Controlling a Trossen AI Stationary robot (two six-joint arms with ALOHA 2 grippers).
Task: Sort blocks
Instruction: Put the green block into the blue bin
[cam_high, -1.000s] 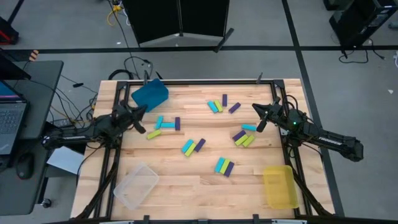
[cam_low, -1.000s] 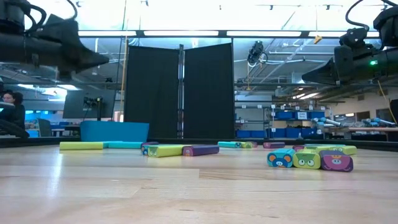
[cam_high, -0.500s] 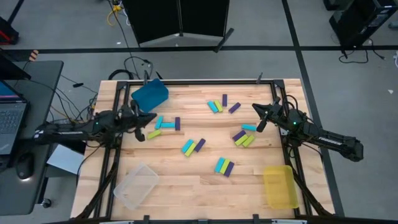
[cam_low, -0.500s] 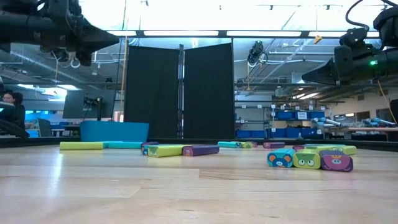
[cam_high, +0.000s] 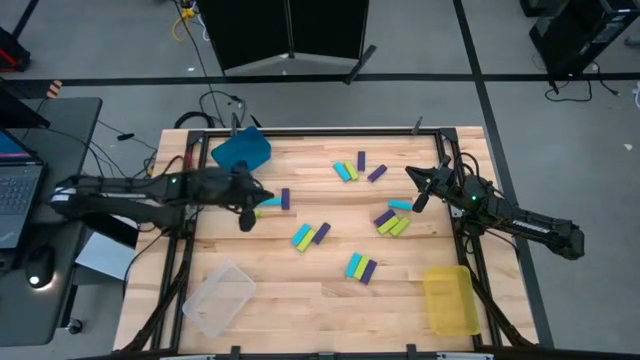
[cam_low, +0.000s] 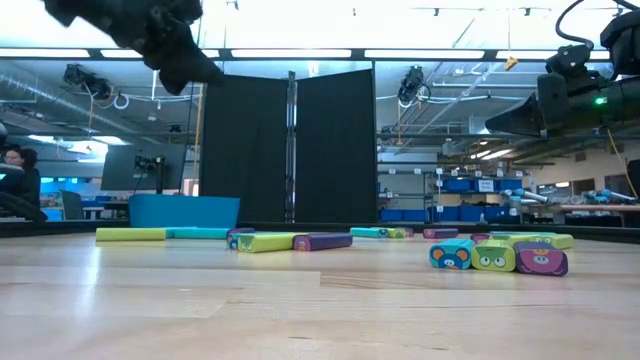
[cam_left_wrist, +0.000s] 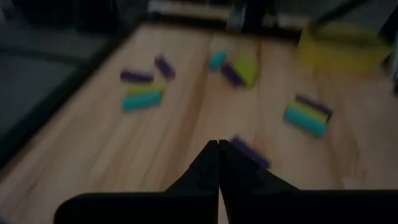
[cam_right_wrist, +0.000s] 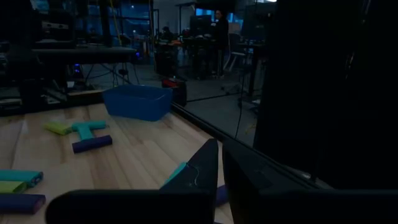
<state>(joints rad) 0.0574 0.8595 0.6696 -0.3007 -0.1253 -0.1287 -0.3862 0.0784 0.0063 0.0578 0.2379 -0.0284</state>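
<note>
Left gripper (cam_high: 249, 210), fingers together and empty, swung out over cyan-lime-purple block cluster (cam_high: 268, 202), likely first pick; right gripper (cam_high: 418, 190) closed, unmoved.

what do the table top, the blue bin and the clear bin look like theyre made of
Table top: pale wood planks with visible grain, smooth, faintly glossy.
Blue bin: opaque, evenly coloured, likely plastic.
Clear bin: see-through, the wood shows through it, probably thin plastic.

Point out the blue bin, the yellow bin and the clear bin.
blue bin (cam_high: 241, 152), high view, middle of its floor
yellow bin (cam_high: 449, 300), high view, middle of its floor
clear bin (cam_high: 219, 298), high view, middle of its floor
</note>
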